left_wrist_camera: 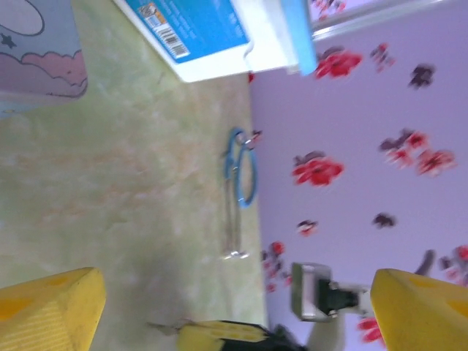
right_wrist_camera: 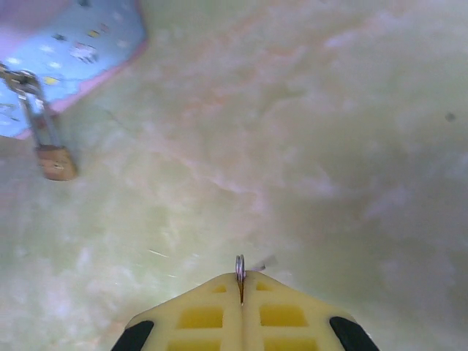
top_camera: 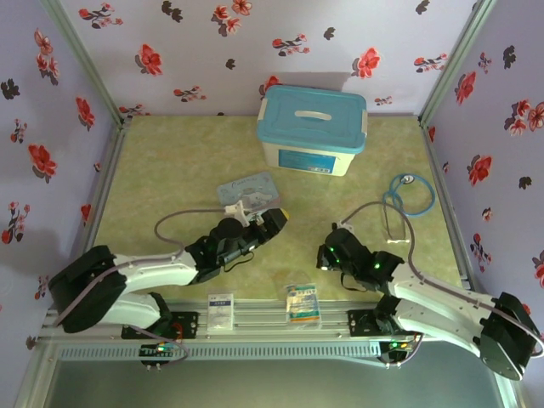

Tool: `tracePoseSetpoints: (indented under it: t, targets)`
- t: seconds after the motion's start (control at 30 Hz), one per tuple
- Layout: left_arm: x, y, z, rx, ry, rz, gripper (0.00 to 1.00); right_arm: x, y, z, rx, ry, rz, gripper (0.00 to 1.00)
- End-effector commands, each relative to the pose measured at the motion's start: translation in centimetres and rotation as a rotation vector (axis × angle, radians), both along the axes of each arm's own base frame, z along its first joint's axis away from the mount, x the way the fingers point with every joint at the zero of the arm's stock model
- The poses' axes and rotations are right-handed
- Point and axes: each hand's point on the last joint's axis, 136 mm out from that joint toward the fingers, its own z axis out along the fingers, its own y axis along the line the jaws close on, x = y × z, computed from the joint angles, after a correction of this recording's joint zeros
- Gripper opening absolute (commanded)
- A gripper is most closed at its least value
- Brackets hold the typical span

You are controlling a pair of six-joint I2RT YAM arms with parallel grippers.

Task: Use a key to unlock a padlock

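The left arm reaches from its base across the table (top_camera: 170, 170) toward the middle. Its forearm is held well above the table, and the left hand (top_camera: 276, 219) sits just past the near corner of a light-blue cartoon tin (top_camera: 248, 191). In the left wrist view the left hand (left_wrist_camera: 234, 292) is spread wide, with its yellow fingers (left_wrist_camera: 51, 311) at opposite edges of the picture and nothing between them. It is turned sideways, facing the right-hand floral wall (left_wrist_camera: 365, 146). The right arm bends in from the right, with the right hand (top_camera: 325, 253) low over the table and pointing toward the centre. In its own wrist view the right hand (right_wrist_camera: 241, 281) is pressed closed, and the key (right_wrist_camera: 240, 267) shows as a thin metal edge pinched upright in the seam between the two pads. The padlock (right_wrist_camera: 55, 161) lies on the table ahead and to the left of that hand, well apart from it. Its brass body rests on the green surface just beside the tin (right_wrist_camera: 80, 36), and its silver shackle reaches up to the tin's edge. Bare table lies between the key and the padlock. Farther back stands a white storage box with a blue lid (top_camera: 313, 132). A blue stethoscope (top_camera: 408, 195) lies near the right wall, and two small sachets (top_camera: 303, 303) rest by the near rail between the arm bases.
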Motion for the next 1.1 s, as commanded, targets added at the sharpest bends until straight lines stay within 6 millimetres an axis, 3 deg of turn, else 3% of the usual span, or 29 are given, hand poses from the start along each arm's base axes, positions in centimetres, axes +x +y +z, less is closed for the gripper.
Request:
tracePoseSetpoints:
  t: [0.0, 0.23, 0.4, 0.5, 0.6, 0.7, 0.8, 1.07]
  targets:
    - [0.0, 1.3, -0.4, -0.151, 0.141, 0.093, 0.94, 1.0, 1.7, 2.8, 0.006, -0.051, 0.081, 0.00]
    - [-0.3, 3.2, 0.2, -0.360, 0.287, 0.211, 1.00, 3.2, 5.9, 7.2, 0.065, -0.114, 0.170, 0.00]
    - [-0.2, 2.2, 0.9, -0.499, 0.335, 0.199, 1.00, 4.8, 9.8, 9.2, 0.148, -0.144, 0.231, 0.00]
    - [0.1, 1.5, 0.9, -0.561, 0.350, 0.195, 1.00, 4.9, 12.4, 9.9, 0.197, -0.167, 0.282, 0.00]
    - [0.4, 1.5, 1.0, -0.601, 0.343, 0.208, 1.00, 4.6, 13.7, 10.5, 0.203, -0.220, 0.296, 0.00]
    - [0.2, 1.7, 0.6, -0.585, 0.343, 0.235, 1.00, 4.1, 14.7, 10.4, 0.244, -0.228, 0.303, 0.00]
    - [0.3, 2.3, 0.6, -0.594, 0.330, 0.254, 0.98, 3.5, 15.2, 8.9, 0.215, -0.194, 0.314, 0.00]
    - [0.2, 2.7, 0.5, -0.569, 0.308, 0.261, 0.75, 2.3, 14.8, 6.9, 0.202, -0.160, 0.314, 0.00]
